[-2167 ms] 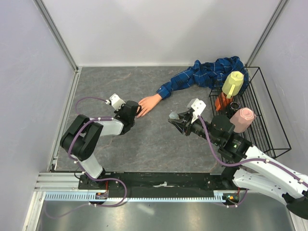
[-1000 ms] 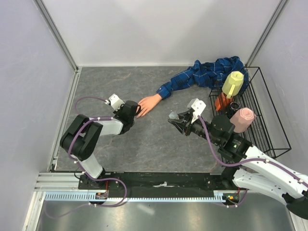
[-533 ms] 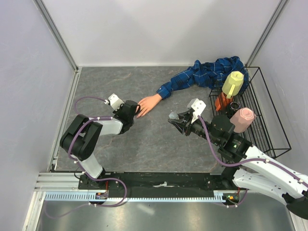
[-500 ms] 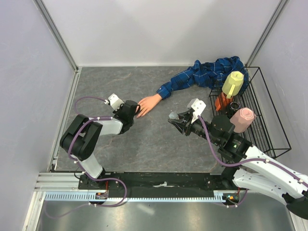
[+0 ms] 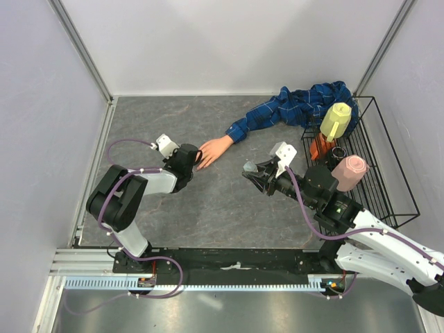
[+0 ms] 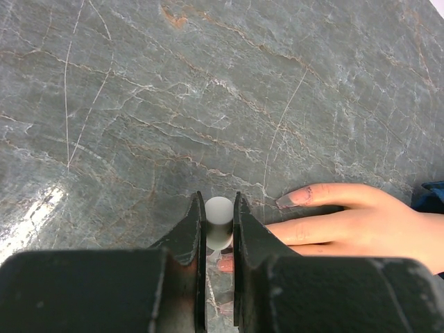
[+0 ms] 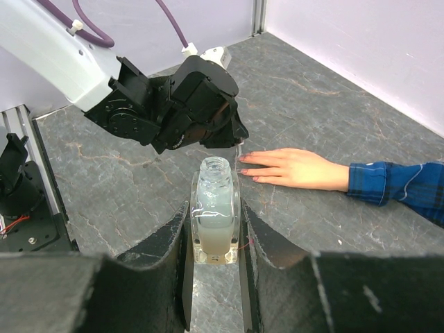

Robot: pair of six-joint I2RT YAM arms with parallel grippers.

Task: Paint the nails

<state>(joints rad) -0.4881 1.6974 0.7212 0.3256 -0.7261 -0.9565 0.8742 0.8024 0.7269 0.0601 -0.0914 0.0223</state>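
While your left gripper (image 6: 218,208) sits low over the grey table (image 6: 139,83), its jaws are almost together, pinching a small white cap (image 6: 219,216). Whatever hangs below the cap is hidden, so you can't tell if anything touches. The mannequin hand (image 6: 361,225) lies flat on the table just beside those fingers, its fingertips pointing at the gripper. The nails (image 6: 286,201) are at those tips: the one on the far finger looks greyish-dark in the left wrist view, and another fingertip sits right under the jaws. In the top view the hand comes out of a blue plaid sleeve (image 5: 291,107) that runs back to the wire basket (image 5: 388,166). Your right gripper (image 7: 216,205) is closed narrow on a clear bottle (image 7: 216,232), neck uncapped and aimed upward, well apart from the hand.
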